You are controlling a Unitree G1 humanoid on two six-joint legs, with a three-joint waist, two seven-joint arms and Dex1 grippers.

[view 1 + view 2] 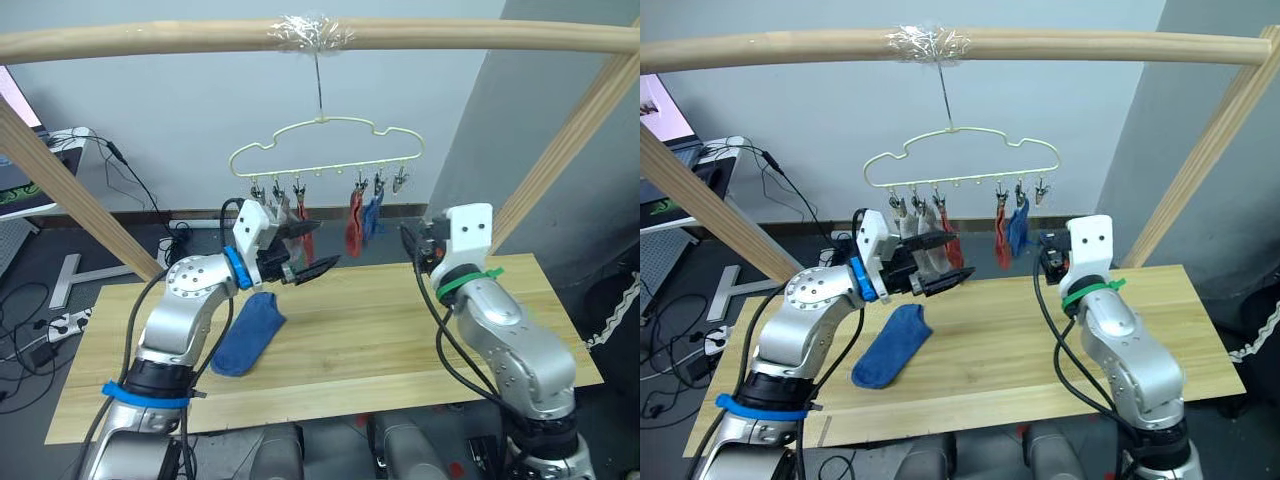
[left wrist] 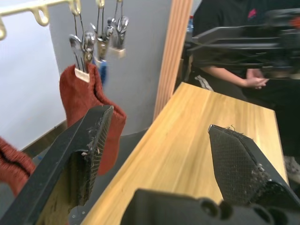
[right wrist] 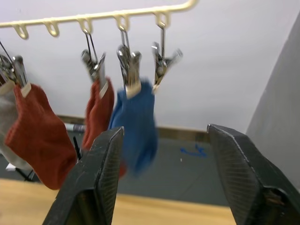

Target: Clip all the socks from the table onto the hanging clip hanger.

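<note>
With five socks judged already clipped on the pale cream wire clip hanger, both empty grippers, left and right, are held with jaws apart, and the last blue knit sock on the light wooden plank table is to be picked up next.

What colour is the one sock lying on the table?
Blue. The sock lies flat on the table, clearest in the right eye view.

Light wooden table, one blue sock flat on it.
</note>
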